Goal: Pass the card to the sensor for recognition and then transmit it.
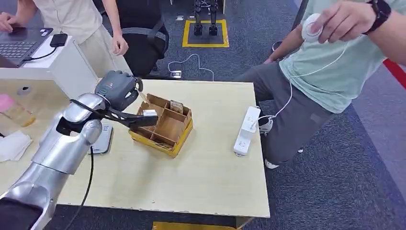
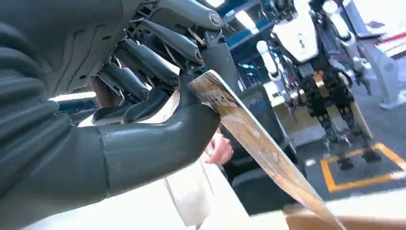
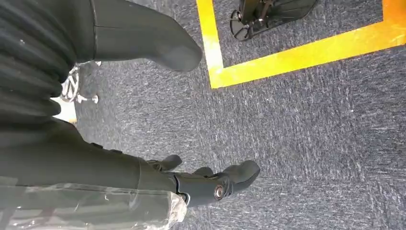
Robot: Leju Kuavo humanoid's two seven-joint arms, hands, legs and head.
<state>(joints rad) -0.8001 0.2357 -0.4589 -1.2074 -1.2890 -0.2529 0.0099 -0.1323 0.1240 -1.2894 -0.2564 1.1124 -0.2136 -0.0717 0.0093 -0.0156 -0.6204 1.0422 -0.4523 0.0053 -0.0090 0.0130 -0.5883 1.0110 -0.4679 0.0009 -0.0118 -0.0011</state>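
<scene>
Left hand (image 1: 117, 90) gripping card (image 1: 142, 97) above box (image 1: 163, 125)

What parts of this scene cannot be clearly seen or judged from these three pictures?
- Printed face of the thin tan card: blurred in the left wrist view; in the head view the left hand covers most of it.
- Contents of the brown divided cardboard box: too small in the head view.
- Flat grey device beside the box: half hidden by the left arm.
- Right hand: fingers partly hidden behind clear plastic wrap.

- You're in a robotics lab: yellow floor markings (image 1: 206, 44) box a parked robot (image 2: 316, 72).
- Grey carpet (image 1: 335, 191), a laptop (image 1: 19, 45), a power strip (image 1: 246, 130).
</scene>
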